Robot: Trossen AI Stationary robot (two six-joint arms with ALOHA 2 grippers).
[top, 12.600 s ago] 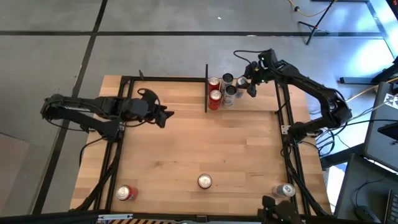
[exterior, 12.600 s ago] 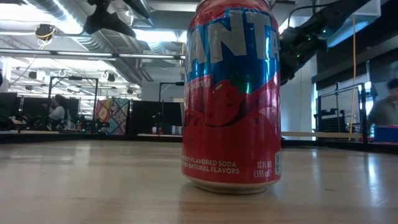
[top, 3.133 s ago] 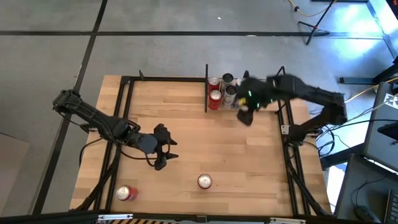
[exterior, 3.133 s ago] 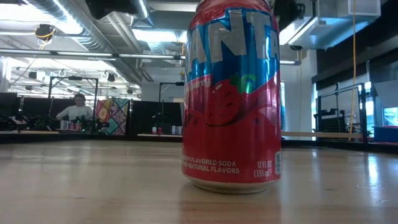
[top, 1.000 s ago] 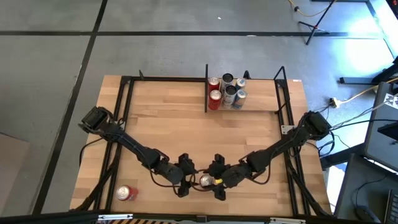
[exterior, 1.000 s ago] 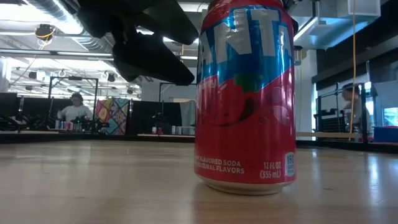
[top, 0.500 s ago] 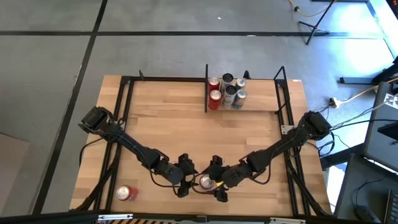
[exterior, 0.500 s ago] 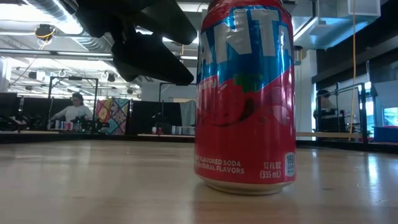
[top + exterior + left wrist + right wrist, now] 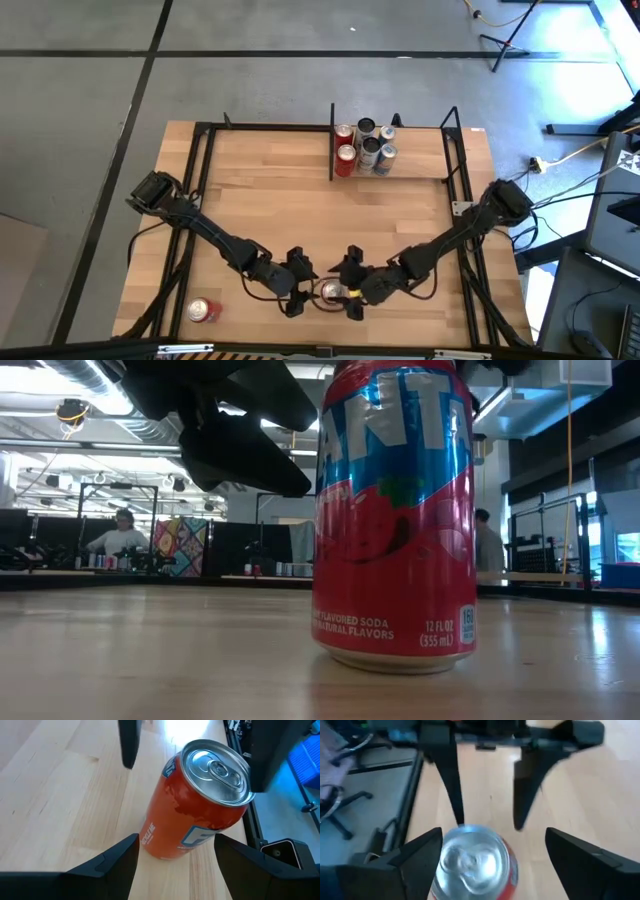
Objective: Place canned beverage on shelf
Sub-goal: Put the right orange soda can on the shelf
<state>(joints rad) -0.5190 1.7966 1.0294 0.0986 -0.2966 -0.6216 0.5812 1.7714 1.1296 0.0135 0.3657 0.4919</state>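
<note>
From above, we see both arms reaching to the near edge of the table, where a red can (image 9: 329, 291) stands upright between the left gripper (image 9: 298, 283) and the right gripper (image 9: 349, 285). Each has its fingers spread, neither clamped on the can. The shelf (image 9: 392, 178) sits at the far side, well apart, already holding 6 cans. 1 more red can (image 9: 203, 310) lies near the front left corner.

At table height, the strawberry soda can (image 9: 393, 520) fills the frame, resting flat on the wood, with dark arm parts overhead.

From the left wrist, the can (image 9: 197, 800) lies ahead of the open fingers (image 9: 114, 857), and the other arm's 2 fingers flank it farther on.

From the right wrist, the can's silver top (image 9: 472, 856) sits between the open fingers (image 9: 417, 852).

We judge the can rigid but thin-walled, smooth and somewhat slippery, fairly heavy if full. It's best pinched across mid-body, held upright, with moderate squeeze to avoid denting.
</note>
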